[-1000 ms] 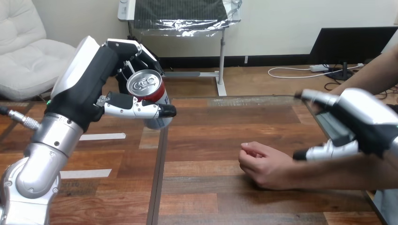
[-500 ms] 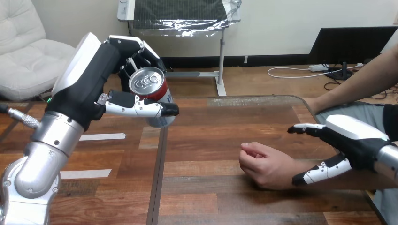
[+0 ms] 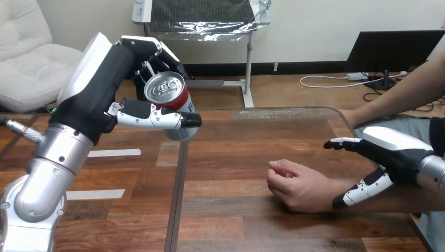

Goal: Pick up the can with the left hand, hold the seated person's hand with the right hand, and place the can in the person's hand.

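In the upper left of the frame the robot's left hand (image 3: 107, 84) carries a red soda can (image 3: 169, 96) clear of the wooden table (image 3: 236, 142). Its thumb lies across the near side of the can's body, its fingers curl round the far side, and the can tilts so that its silver top faces the camera. The pickup looks done, so the step in hand appears to be the second one, taking the person's hand. At the right edge of the frame the robot's right hand (image 3: 393, 152) hangs over the person's forearm (image 3: 391, 202), just behind the wrist. It is spread, with the fingers reaching straight out toward frame centre above the arm and the thumb angled down in front of it. Nothing is curled round the arm, and whether the thumb touches it cannot be told. The person's hand (image 3: 296, 185) rests on the table at lower centre, loosely closed with its knuckles toward the can, well apart from it. The next move probably calls for the right hand to settle lower and close gently round the wrist or hand. That hand would have to turn palm up and open before the left arm swings the can rightward and down into it. A squeeze that is too firm, or a can released before the palm is ready, seem the main risks.
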### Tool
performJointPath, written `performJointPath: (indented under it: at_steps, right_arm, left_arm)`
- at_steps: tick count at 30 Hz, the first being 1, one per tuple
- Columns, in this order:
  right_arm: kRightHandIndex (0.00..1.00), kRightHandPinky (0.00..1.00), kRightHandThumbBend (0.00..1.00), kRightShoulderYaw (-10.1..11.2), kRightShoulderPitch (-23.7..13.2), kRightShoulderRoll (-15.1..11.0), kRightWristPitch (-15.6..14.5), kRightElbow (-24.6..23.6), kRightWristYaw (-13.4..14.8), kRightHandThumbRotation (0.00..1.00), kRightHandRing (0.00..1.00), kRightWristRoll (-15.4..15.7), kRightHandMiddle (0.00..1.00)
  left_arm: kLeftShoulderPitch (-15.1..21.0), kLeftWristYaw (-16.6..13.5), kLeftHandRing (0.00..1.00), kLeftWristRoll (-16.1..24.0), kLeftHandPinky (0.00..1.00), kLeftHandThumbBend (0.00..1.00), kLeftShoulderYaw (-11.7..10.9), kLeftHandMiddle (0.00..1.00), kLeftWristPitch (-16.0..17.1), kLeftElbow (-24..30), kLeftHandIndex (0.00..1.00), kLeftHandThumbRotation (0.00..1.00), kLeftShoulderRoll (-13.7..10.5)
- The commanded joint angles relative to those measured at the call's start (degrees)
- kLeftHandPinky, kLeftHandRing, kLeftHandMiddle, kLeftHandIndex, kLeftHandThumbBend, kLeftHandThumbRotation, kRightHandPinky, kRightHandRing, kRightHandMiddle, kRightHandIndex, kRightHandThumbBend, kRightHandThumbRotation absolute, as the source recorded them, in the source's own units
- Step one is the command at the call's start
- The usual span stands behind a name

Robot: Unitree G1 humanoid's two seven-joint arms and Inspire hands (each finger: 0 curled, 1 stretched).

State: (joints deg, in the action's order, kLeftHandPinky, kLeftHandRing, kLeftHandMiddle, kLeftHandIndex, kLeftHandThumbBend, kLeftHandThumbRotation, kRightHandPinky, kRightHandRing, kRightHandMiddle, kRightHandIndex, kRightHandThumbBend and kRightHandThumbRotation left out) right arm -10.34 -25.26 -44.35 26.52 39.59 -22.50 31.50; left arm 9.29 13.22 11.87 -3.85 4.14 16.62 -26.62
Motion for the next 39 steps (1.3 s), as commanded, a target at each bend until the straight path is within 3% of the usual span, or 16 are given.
performJointPath:
  at_steps: [1, 15, 30, 39]
  right_arm:
    - [0.93, 0.92, 1.00, -0.9, -2.6, -1.0, -0.6, 1.4, -0.1, 0.41, 0.92, 0.1, 0.93]
    - [0.91, 0.91, 1.00, -2.7, -2.6, -0.9, 0.1, 2.6, 3.4, 0.33, 0.90, 3.1, 0.91]
    - [0.92, 0.92, 1.00, -5.2, -3.6, -0.3, -2.3, 4.1, 2.5, 0.24, 0.92, 5.5, 0.92]
    - [0.92, 0.92, 1.00, -7.3, -4.3, -0.1, -3.5, 4.8, 1.0, 0.26, 0.92, 6.7, 0.92]
  left_arm:
    - [1.8, -0.8, 0.28, -0.5, 0.23, 0.73, -2.1, 0.36, 0.3, 2.7, 0.39, 0.00, -0.2]
    - [1.8, -0.4, 0.27, -1.3, 0.22, 0.73, -2.6, 0.35, 0.5, 2.5, 0.39, 0.00, -0.2]
    - [1.9, -0.2, 0.27, -1.5, 0.22, 0.73, -2.7, 0.35, 0.6, 2.5, 0.39, 0.00, -0.4]
    - [2.0, 0.0, 0.27, -1.7, 0.22, 0.73, -2.8, 0.35, 0.6, 2.5, 0.40, 0.00, -0.5]
